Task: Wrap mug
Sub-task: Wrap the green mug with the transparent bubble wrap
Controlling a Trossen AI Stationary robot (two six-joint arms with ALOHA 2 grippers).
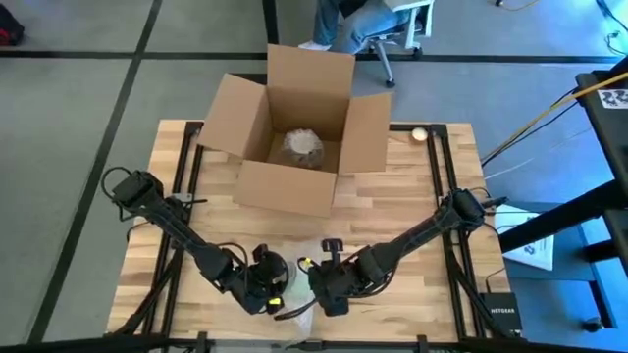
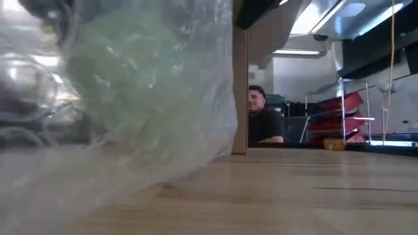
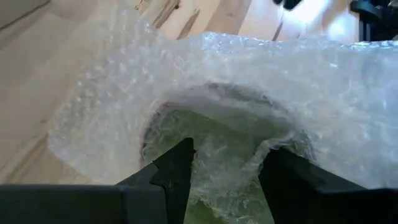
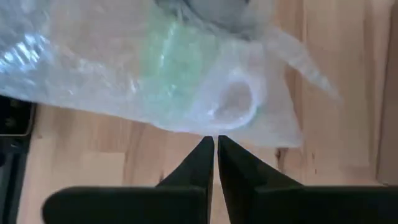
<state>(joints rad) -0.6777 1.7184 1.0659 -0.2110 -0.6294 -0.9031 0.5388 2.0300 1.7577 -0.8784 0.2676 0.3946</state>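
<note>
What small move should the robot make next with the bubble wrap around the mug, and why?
Probably close the left hand to pinch the bubble wrap against the mug: its fingers stand apart astride the wrapped green mug, whose mouth is only loosely covered. The right hand, fingers together, sits just off the wrapped cream handle, holding nothing.

clear crinkly plastic bubble wrap (image 3: 323,106) veils the glossy green mug (image 4: 168,68) on matt pale wooden table (image 1: 412,196), near the matt cardboard box (image 1: 294,186).

mug (image 3: 211,146) veiled by bubble wrap (image 3: 112,106)
</note>
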